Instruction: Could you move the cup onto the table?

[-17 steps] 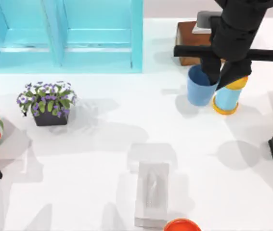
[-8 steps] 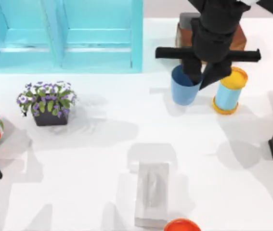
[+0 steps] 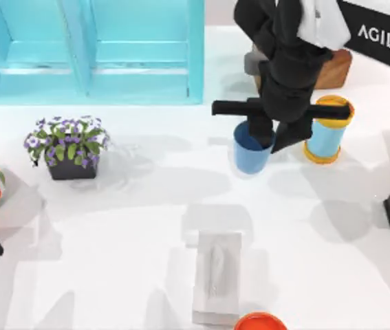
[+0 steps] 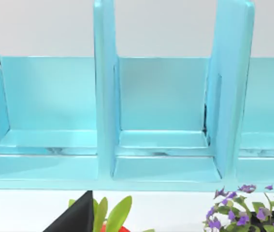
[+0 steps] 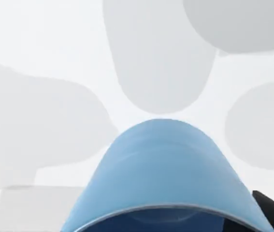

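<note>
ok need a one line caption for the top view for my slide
Right gripper carries the blue cup over the white table, beside the light-blue cylinder.

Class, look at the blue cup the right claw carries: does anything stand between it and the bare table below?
Nothing visible does. The right claw holds the cup by its rim over bare white table. The yellow-topped cylinder stands apart on its right, and the tissue box lies nearer the front.

White letters "AGILE" stand on the black right arm (image 3: 380, 38).
</note>
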### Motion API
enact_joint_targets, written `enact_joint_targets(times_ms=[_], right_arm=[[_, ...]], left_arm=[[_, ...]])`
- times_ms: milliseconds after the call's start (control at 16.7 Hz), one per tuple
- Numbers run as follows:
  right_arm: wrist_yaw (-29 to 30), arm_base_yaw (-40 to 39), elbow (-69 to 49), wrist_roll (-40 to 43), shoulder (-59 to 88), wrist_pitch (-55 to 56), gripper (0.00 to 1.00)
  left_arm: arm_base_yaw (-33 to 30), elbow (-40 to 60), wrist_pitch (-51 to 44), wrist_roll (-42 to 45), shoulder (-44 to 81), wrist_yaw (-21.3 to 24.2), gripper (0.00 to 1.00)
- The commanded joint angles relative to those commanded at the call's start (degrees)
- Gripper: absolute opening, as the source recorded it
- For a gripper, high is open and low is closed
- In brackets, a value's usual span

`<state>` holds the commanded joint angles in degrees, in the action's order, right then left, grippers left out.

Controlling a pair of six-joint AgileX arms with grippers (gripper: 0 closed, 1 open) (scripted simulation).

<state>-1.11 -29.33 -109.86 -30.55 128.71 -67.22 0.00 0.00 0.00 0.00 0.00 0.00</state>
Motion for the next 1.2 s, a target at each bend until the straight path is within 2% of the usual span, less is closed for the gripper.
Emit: enact_joint_targets(times_ms=[240,1020,1200], right_arm=[[0.0,-0.2,0.5,-0.2,0.2,0.5,0.00],[0.0,-0.2,0.5,-0.2,0.2,0.5,0.98],[0.0,-0.2,0.5,-0.2,0.2,0.5,1.00]], left_arm=[[0.0,0.0,0.0,0.0,0.0,0.0,1.00],[0.0,0.0,0.0,0.0,0.0,0.0,1.00],[0.0,0.0,0.0,0.0,0.0,0.0,1.00]])
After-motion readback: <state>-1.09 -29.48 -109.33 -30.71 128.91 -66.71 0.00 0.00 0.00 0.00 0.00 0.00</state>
